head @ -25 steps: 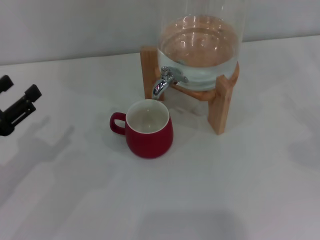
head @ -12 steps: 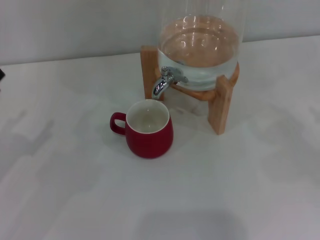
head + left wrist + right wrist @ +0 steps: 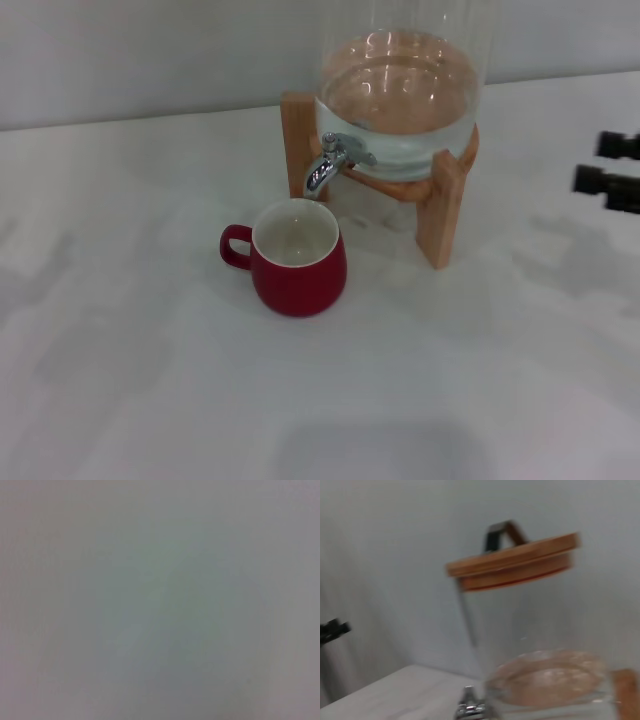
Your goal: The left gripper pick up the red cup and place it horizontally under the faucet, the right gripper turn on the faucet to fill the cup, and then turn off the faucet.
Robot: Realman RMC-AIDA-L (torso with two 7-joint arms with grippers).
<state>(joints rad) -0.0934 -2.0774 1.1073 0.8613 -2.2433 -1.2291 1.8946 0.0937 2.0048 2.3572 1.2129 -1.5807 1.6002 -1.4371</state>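
Note:
The red cup (image 3: 298,258) stands upright on the white table, its handle toward the left and its mouth just below and in front of the faucet (image 3: 326,166). The faucet juts from the glass jar (image 3: 400,95) on its wooden stand (image 3: 440,205). It also shows in the right wrist view (image 3: 469,707), at the jar's lower left side. My right gripper (image 3: 608,168) pokes in at the right edge, open and empty, well right of the stand. My left gripper is out of the head view. A small black shape (image 3: 332,629), far off in the right wrist view, looks like it.
The jar is partly filled with water and has a wooden lid (image 3: 512,562) with a dark handle. A pale wall runs behind the table (image 3: 150,380). The left wrist view shows only a blank grey surface.
The left gripper has withdrawn out of the head view to the left. The right gripper has come in at the right edge. The cup has not moved.

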